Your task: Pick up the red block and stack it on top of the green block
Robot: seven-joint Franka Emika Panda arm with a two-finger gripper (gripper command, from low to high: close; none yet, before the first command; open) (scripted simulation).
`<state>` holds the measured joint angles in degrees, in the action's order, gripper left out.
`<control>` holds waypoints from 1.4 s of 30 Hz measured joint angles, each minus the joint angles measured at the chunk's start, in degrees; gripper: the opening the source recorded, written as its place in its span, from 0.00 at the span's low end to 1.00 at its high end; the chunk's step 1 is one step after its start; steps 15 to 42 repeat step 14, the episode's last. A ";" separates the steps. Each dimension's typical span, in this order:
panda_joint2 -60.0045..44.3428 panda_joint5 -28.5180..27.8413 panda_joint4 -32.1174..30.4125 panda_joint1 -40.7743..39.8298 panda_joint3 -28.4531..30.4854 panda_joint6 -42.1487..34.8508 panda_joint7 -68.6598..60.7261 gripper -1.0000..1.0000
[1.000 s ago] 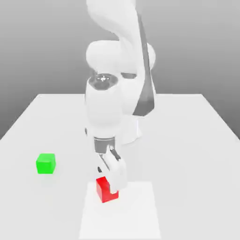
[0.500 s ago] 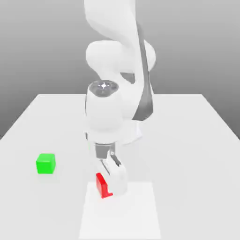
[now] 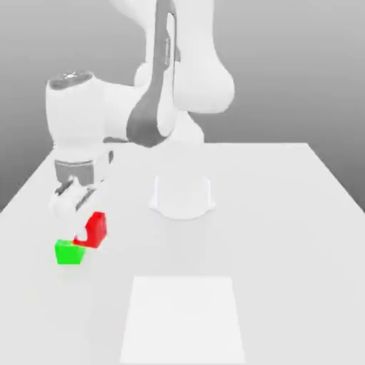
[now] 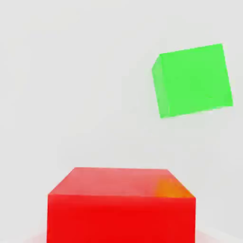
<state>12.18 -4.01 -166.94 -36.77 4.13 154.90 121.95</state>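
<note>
Nearest, the white sq. (image 3: 183, 319) on the table (image 3: 285, 249) has no block on it. Next back, green (image 3: 68, 254) sits flat on the table, prob. light & rigid w/ matte faces, so decent friction under a stacked block; a sideways knock could still slide it, so best not touched till red comes down from above. Red (image 3: 98, 229) is up off the table, near green & toward the ext. view's right, not yet squarely over it; the hand view has the two apart & turned a bit rel. to each other. Prob. same stuff: light, stiff, not fragile, won't squash. Best hold = two opp. side faces, approx. mid-height, bottom left free to seat. Gripper (image 3: 89, 231) is closed down to block width, w/ red clamped betw. its fingers. Vs. 1 sec ago: red was at the white sq., w/ the gripper down at it; now both are across by green. Green hasn't moved. Farther back, the arm (image 3: 68, 114) has swung to the ext. view's left, so the base (image 3: 183, 199) now shows more fully.
</note>
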 joint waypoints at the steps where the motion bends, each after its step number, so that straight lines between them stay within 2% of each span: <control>1: 0.81 -0.07 -0.27 -1.84 1.14 -0.52 1.31 0.00; 4: -0.19 0.22 -0.66 -5.25 3.11 0.86 3.48 0.00; 10: -11.94 4.12 -0.27 -4.69 3.40 12.18 1.13 0.00; 11: -13.12 4.76 -0.22 -4.73 3.16 13.30 0.69 1.00; 42: -13.12 4.76 -0.22 -4.57 3.16 13.30 0.69 1.00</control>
